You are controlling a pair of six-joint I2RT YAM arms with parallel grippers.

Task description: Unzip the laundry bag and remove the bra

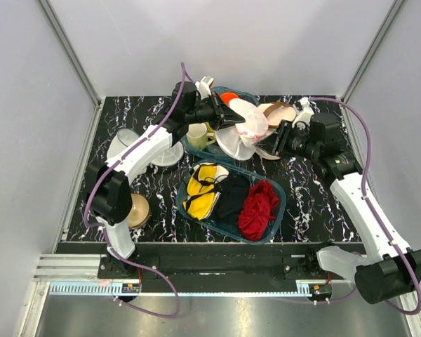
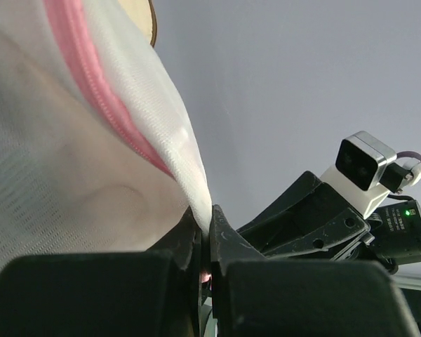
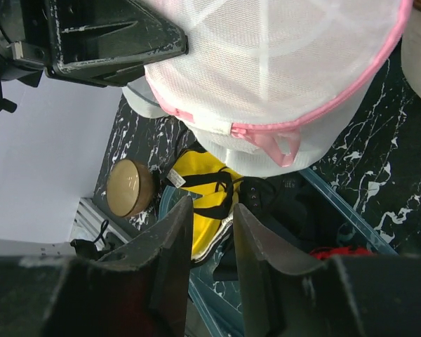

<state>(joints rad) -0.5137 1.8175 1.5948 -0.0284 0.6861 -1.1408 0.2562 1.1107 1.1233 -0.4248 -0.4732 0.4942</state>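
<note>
The laundry bag point(image 1: 244, 126), white mesh with a pink zip round its rim, hangs lifted over the back of the table. My left gripper point(image 1: 229, 116) is shut on the edge of the laundry bag point(image 2: 91, 140), with the white rim fabric pinched between its fingertips point(image 2: 209, 214). A pale pink rounded shape, the bra point(image 2: 63, 175), shows dimly through the mesh. My right gripper point(image 1: 272, 144) stands just right of the bag. In the right wrist view the bag point(image 3: 281, 63) fills the top, and its pink zip pull point(image 3: 277, 147) dangles above my right gripper point(image 3: 212, 205), which is open with nothing between its fingers.
A teal tray point(image 1: 281, 203) in front holds a yellow garment point(image 1: 202, 188), a black one and a red cloth point(image 1: 258, 207). A second tray point(image 1: 194, 149) behind it holds a mug point(image 1: 196, 133). A tan dome-shaped bowl point(image 1: 137, 210) and pale rigid items point(image 1: 165, 154) lie on the left.
</note>
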